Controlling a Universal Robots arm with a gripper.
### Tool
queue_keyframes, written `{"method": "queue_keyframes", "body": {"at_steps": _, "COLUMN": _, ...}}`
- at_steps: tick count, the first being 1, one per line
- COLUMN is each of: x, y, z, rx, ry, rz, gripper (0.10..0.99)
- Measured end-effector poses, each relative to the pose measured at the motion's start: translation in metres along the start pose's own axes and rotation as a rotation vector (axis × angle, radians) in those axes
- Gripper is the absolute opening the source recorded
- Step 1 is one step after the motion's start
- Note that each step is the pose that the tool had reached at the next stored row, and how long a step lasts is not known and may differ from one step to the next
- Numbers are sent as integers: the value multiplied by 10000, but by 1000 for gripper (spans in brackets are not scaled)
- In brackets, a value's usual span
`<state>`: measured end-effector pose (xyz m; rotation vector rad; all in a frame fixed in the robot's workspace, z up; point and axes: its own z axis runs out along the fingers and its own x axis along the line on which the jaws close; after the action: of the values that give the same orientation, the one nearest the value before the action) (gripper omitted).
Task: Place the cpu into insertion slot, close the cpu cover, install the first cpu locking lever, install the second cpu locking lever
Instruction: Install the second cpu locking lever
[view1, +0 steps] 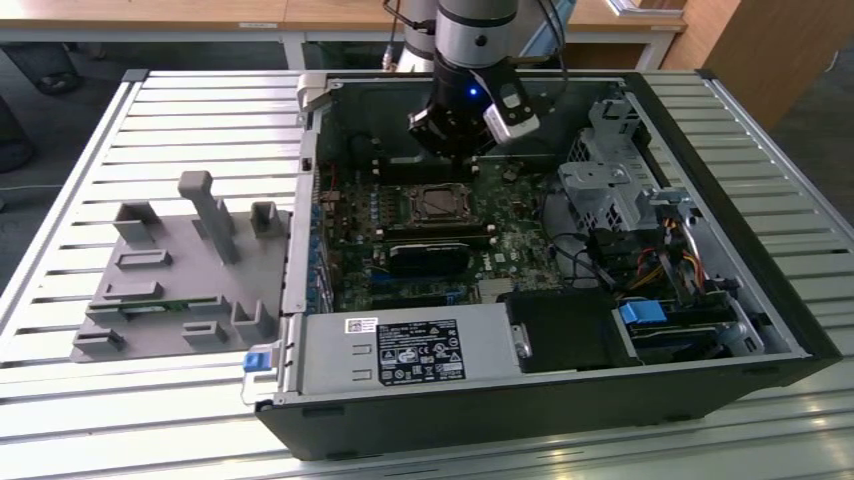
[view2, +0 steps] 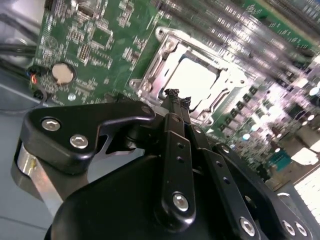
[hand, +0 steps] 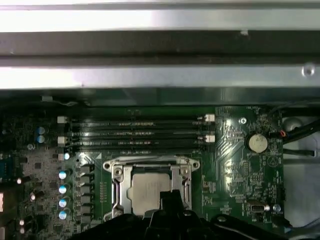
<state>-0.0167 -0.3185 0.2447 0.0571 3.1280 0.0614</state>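
Observation:
The cpu (hand: 147, 187) lies flat in the insertion slot (view1: 435, 204) on the green board, its silver-grey top showing brightly in the second wrist view (view2: 195, 80). The cpu cover (hand: 117, 175) is a silver frame lying down around the chip, its rim (view2: 160, 60) level with the board. My gripper (view1: 461, 158) hangs just above the socket's far edge inside the open computer case. Its black fingertips (view2: 172, 94) are pressed together with nothing between them, and their tips overlap the edge of the chip (hand: 172, 197). I can make out the locking levers.
Long memory slots (hand: 135, 132) run beside the socket, with the case wall (hand: 150, 45) beyond them. A coin cell (hand: 257, 142) sits on the board. A power supply (view1: 400, 350), a drive cage (view1: 607, 190) and cables crowd the case. A grey fixture (view1: 174, 270) stands on the slatted table.

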Motion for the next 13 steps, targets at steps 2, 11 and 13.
{"method": "queue_keyframes", "body": {"at_steps": 2, "x": -2, "y": -66, "z": -1, "rx": 0, "ry": 0, "rz": 1, "gripper": 106}}
{"method": "queue_keyframes", "body": {"at_steps": 11, "x": -14, "y": -228, "z": 23, "rx": -26, "ry": 60, "rz": 2, "gripper": 106}}
{"method": "queue_keyframes", "body": {"at_steps": 13, "x": -14, "y": -239, "z": 40, "rx": -123, "ry": 76, "rz": 3, "gripper": 106}}
